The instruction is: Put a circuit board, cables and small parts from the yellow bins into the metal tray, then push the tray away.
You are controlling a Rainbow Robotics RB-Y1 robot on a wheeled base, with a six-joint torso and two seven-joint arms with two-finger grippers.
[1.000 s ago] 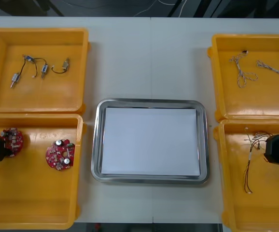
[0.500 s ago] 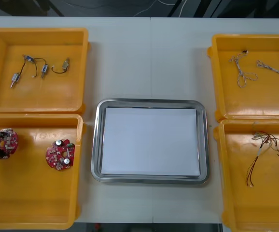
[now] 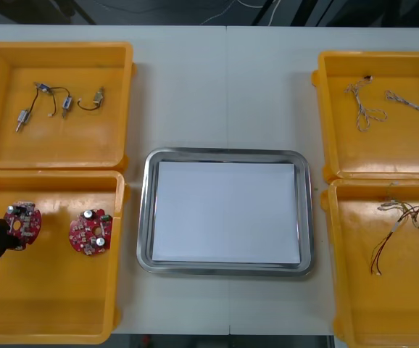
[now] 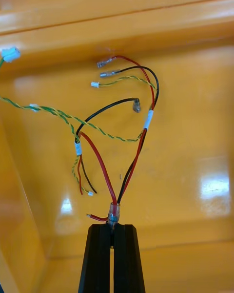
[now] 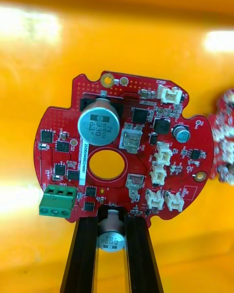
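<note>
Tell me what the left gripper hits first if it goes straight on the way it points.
Past the circuit board it grips, the left gripper would probably meet the yellow bin floor; the second board sits off to one side. Depth is unclear.

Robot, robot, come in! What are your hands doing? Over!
Left gripper shut on round red circuit board, near left yellow bin. Right gripper shut on red and black cable, near right bin. Metal tray unblocked.
</note>
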